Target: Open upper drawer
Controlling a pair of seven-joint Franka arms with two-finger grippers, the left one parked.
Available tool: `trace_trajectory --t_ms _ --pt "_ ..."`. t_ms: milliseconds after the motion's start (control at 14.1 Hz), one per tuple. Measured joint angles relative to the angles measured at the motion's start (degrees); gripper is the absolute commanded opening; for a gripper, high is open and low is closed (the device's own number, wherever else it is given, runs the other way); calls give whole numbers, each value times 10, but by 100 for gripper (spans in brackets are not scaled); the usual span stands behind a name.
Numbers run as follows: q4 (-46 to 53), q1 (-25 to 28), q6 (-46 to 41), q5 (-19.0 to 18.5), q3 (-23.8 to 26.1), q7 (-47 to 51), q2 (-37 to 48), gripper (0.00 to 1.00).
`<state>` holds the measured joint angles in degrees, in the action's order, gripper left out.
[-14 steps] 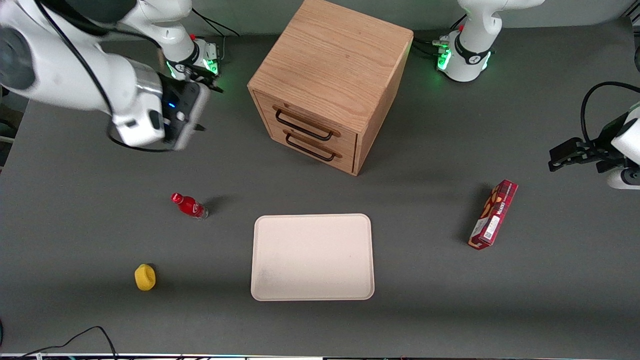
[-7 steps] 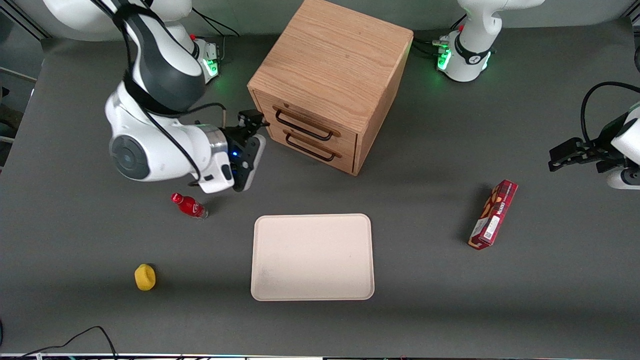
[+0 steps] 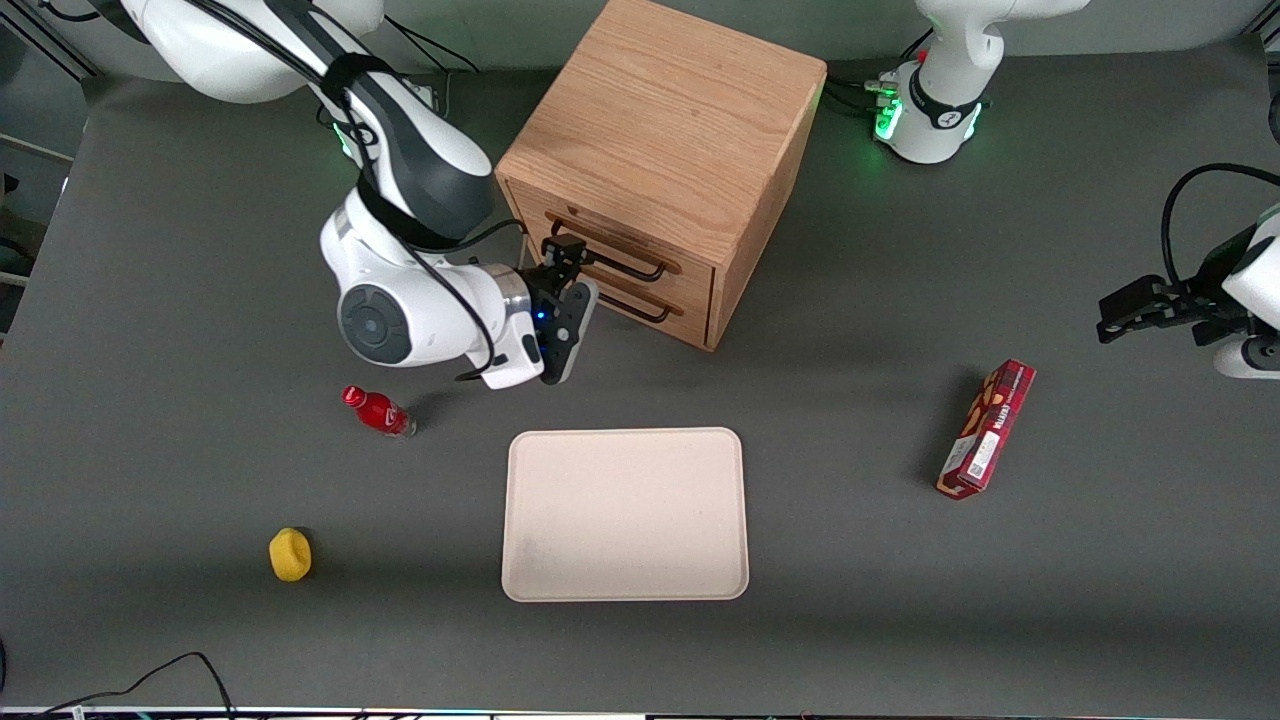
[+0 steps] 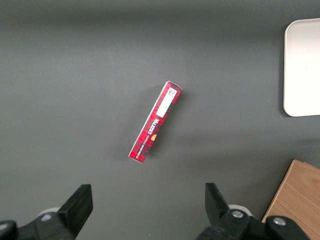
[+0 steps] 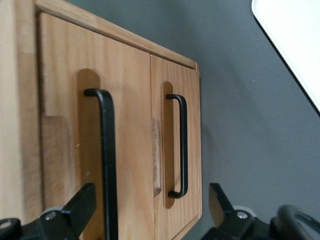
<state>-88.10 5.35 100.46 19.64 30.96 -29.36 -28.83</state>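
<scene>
The oak cabinet (image 3: pixel 665 115) stands at the back of the table with both drawers closed. The upper drawer (image 3: pixel 640 243) carries a thin black wire handle (image 3: pixel 632 263); the lower drawer's handle (image 3: pixel 645 313) sits just beneath. My gripper (image 3: pixel 562 250) hovers right in front of the drawer fronts, at the end of the handles nearer the working arm, touching nothing. In the right wrist view the upper drawer's handle (image 5: pixel 108 165) and the lower handle (image 5: pixel 183 145) run between the two spread fingers (image 5: pixel 80 206). The gripper (image 5: pixel 150 210) is open and empty.
A cream tray (image 3: pixel 625 515) lies nearer the front camera than the cabinet. A small red bottle (image 3: pixel 378 411) and a yellow object (image 3: pixel 290 555) lie toward the working arm's end. A red box (image 3: pixel 987 428) (image 4: pixel 156 121) lies toward the parked arm's end.
My arm has swung in from the working arm's end of the table. The gripper has travelled to the cabinet and now faces the drawer fronts. The drawers have not moved.
</scene>
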Motion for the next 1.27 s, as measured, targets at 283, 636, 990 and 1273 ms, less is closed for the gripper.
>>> trace_trajectory --t_ms 283,636,990,1273 --pt "-27 0 31 -1 12 7 0 100" --pt "-38 0 56 -7 31 44 -4 100" --pt "-31 -1 64 -31 38 45 -19 100" --pt "22 -7 74 -71 29 47 -56 100"
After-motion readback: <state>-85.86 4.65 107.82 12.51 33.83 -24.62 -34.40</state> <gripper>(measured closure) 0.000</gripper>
